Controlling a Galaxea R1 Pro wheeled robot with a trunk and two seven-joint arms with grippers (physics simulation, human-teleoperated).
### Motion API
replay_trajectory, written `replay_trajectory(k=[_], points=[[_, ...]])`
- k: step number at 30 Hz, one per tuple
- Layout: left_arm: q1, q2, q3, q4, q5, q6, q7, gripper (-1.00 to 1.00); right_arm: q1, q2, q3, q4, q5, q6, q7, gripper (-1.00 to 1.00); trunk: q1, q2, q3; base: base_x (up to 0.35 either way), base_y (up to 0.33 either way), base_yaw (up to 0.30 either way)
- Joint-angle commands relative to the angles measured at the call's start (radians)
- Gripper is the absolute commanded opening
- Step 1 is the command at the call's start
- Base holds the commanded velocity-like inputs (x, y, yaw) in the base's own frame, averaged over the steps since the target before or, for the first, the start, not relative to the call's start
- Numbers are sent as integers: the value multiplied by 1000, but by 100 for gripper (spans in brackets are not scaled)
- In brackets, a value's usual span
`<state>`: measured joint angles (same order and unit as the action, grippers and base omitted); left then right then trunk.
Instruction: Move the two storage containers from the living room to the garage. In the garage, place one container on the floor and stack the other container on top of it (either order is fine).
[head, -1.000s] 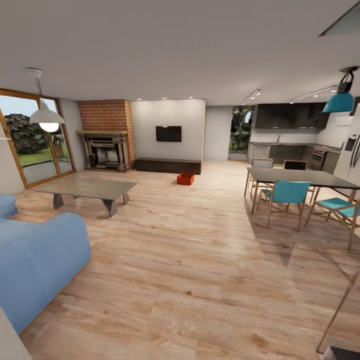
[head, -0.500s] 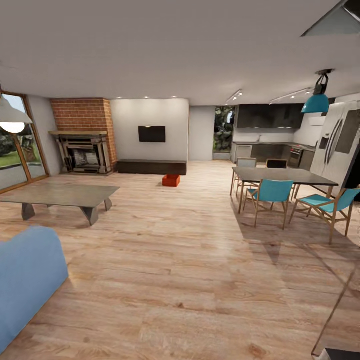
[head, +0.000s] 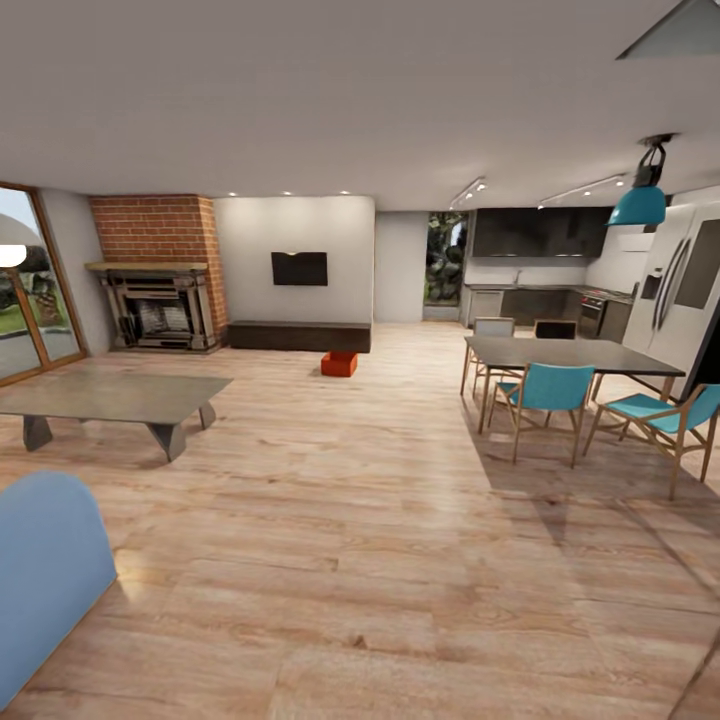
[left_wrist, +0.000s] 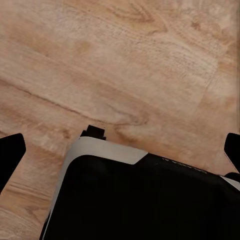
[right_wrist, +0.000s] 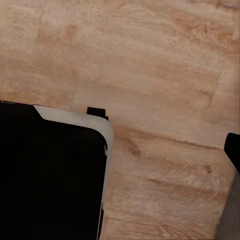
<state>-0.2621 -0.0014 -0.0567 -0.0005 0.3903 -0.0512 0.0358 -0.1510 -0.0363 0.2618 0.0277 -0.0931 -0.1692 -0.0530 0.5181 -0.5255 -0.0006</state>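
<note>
An orange-red storage container (head: 339, 364) sits far ahead on the pale wood-plank floor of the living room, just in front of the long dark cabinet (head: 298, 336). At this distance I cannot tell whether it is one bin or two together. My left gripper (left_wrist: 120, 150) hangs open over the planks, its dark fingertips (left_wrist: 10, 155) at the frame's two sides, nothing between them. Of my right gripper (right_wrist: 120, 150), one fingertip (right_wrist: 233, 149) shows at the frame's edge, spread wide, with nothing held.
A low grey coffee table (head: 110, 397) and a blue sofa (head: 45, 570) stand at the left. A dining table (head: 570, 353) with teal chairs (head: 548, 390) is at the right. A brick fireplace (head: 160, 300) is at the back left. My black base (left_wrist: 145, 200) shows below both grippers.
The whole head view has shifted as the camera turned: sofa, coffee table and container slid leftward in the picture. The things themselves have not moved.
</note>
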Motion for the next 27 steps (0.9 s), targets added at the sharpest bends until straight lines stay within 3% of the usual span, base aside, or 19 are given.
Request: replay_trajectory(k=[1, 16, 27], points=[[0, 0, -6, 0, 6, -2, 2, 100, -1, 1, 9, 3, -10, -6, -1, 100, 1, 0, 0, 324, 0, 0], [0, 0, -7, -1, 6, -2, 2, 100, -1, 9, -1, 3, -12, -6, 8, 100, 1, 0, 0, 324, 0, 2], [0, -1, -7, 0, 6, -2, 2, 100, -1, 4, 2, 3, -10, -6, 8, 100, 1, 0, 0, 324, 0, 149]])
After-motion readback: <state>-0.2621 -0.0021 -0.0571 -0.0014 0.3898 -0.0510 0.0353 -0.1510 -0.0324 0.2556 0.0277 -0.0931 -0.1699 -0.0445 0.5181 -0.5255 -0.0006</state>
